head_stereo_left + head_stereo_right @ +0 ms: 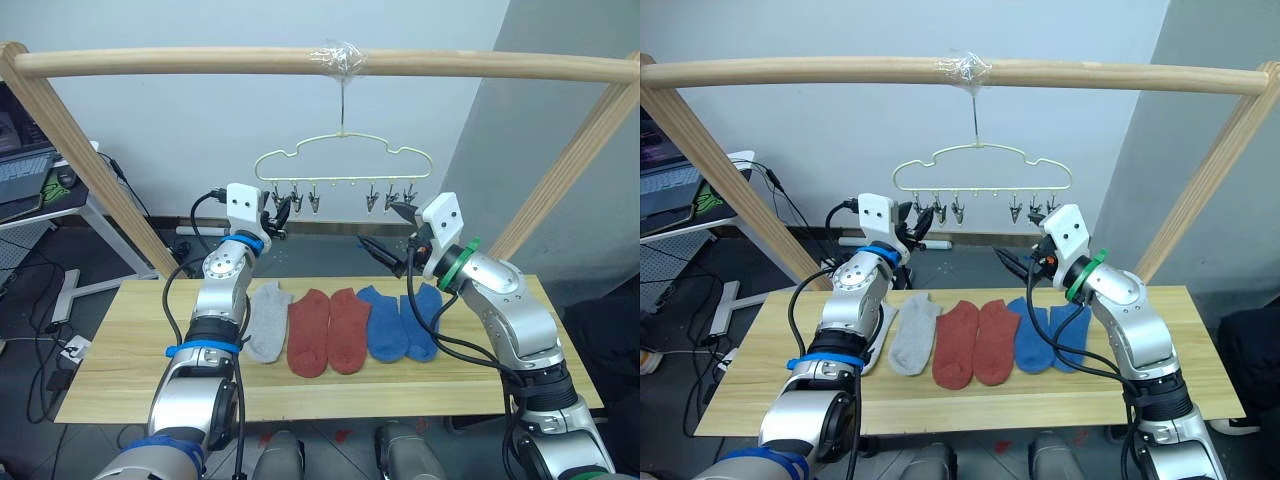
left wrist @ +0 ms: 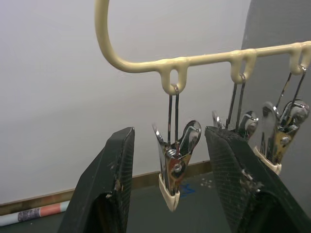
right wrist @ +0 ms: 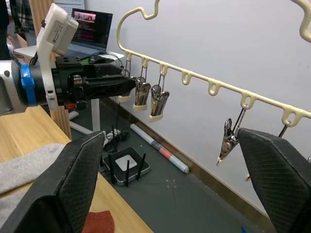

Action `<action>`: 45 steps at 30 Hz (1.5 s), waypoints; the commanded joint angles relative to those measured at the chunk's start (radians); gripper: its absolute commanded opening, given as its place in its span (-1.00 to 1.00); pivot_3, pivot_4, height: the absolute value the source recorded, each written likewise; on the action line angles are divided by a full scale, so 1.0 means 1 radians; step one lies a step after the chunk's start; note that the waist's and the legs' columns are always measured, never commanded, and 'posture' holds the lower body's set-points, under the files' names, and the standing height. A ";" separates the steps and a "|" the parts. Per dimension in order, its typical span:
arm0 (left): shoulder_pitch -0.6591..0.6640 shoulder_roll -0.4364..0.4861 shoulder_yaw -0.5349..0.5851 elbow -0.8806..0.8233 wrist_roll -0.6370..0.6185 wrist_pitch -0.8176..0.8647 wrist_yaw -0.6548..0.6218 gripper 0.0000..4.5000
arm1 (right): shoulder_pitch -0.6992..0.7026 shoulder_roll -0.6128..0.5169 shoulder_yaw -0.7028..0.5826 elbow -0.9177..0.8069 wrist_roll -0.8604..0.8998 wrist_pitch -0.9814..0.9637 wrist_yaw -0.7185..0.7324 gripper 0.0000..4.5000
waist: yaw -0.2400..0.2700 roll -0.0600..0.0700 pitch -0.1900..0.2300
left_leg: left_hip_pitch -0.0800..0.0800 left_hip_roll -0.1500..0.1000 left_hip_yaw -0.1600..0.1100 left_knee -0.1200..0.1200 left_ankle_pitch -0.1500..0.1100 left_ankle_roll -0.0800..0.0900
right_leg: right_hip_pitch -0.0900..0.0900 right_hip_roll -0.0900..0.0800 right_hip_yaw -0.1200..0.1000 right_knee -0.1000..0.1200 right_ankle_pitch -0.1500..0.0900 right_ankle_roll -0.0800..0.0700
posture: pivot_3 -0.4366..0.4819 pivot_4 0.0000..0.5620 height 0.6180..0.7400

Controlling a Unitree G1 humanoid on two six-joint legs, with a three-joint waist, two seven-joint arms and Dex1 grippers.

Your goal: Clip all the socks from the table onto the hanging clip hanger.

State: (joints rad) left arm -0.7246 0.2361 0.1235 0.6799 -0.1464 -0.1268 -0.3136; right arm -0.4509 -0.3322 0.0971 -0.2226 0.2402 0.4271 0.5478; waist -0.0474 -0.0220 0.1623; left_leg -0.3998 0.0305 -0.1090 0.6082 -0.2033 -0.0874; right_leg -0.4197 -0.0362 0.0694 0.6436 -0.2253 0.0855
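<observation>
So, left gripper [image 2: 167, 189] part open around the end metal clip [image 2: 175, 162] of the pale cream wire hanger [image 1: 341, 158]; right gripper [image 3: 165, 189] wide, empty. Six socks [image 1: 340, 328] flat on light wooden table [image 1: 110, 340].

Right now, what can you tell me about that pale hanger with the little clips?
The clip hanger is thin cream-yellow wire with a wavy top. Its hook hangs from the wooden pole, where clear tape is wrapped. Six small metal clips dangle from its bar in two groups of three, all empty. The left gripper holds its open fingers either side of the end clip.
</observation>
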 commanded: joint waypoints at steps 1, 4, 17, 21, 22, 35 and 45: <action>-0.030 -0.001 0.006 -0.013 0.017 -0.047 0.030 0.04 | 0.001 -0.007 -0.027 -0.053 0.016 0.002 -0.005 1.00 | -0.001 0.000 0.000 | 0.000 0.000 0.000 0.000 0.000 0.000 | 0.000 0.000 0.000 0.000 0.000 0.000 | -0.14 -0.46 1.00; -0.027 -0.004 0.006 -0.021 0.019 -0.051 0.038 0.04 | 0.001 -0.010 -0.028 -0.054 0.020 0.003 -0.008 1.00 | -0.002 0.000 0.000 | 0.000 0.000 0.000 0.000 0.000 0.000 | 0.000 0.000 0.000 0.000 0.000 0.000 | -0.14 -0.46 1.00; -0.028 -0.022 0.001 -0.022 0.017 -0.056 0.040 0.04 | -0.009 -0.013 -0.025 -0.042 0.024 -0.004 -0.012 1.00 | -0.004 0.000 0.000 | 0.000 0.000 0.000 0.000 0.000 0.000 | 0.000 0.000 0.000 0.000 0.000 0.000 | -0.13 -0.50 1.00; -0.025 -0.024 -0.003 -0.017 0.027 -0.061 0.049 0.04 | -0.009 -0.016 -0.027 -0.045 0.024 -0.001 -0.012 1.00 | -0.005 0.000 0.000 | 0.000 0.000 0.000 0.000 0.000 0.000 | 0.000 0.000 0.000 0.000 0.000 0.000 | -0.14 -0.49 1.00; -0.027 -0.024 -0.003 -0.015 0.029 -0.063 0.052 0.04 | -0.009 -0.016 -0.028 -0.045 0.025 -0.001 -0.012 1.00 | -0.005 0.000 0.000 | 0.000 0.000 0.000 0.000 0.000 0.000 | 0.000 0.000 0.000 0.000 0.000 0.000 | -0.14 -0.49 1.00; -0.046 -0.023 -0.001 0.021 0.050 -0.086 0.069 0.04 | -0.013 -0.024 -0.029 -0.040 0.024 -0.002 -0.011 1.00 | -0.006 0.000 0.000 | 0.000 0.000 0.000 0.000 0.000 0.000 | 0.000 0.000 0.000 0.000 0.000 0.000 | -0.14 -0.50 1.00; -0.054 -0.026 0.008 0.026 0.039 -0.087 0.057 -0.94 | -0.015 -0.022 -0.030 -0.043 0.026 0.004 -0.015 1.00 | -0.007 0.000 0.000 | 0.000 0.000 0.000 0.000 0.000 0.000 | 0.000 0.000 0.000 0.000 0.000 0.000 | -0.15 -0.48 1.00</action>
State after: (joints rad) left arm -0.7484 0.2083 0.1233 0.7189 -0.0983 -0.1873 -0.2539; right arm -0.4476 -0.3503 0.0953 -0.2241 0.2563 0.4290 0.5396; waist -0.0547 -0.0222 0.1624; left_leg -0.4000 0.0305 -0.1090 0.6082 -0.2033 -0.0874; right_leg -0.4197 -0.0362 0.0694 0.6435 -0.2251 0.0859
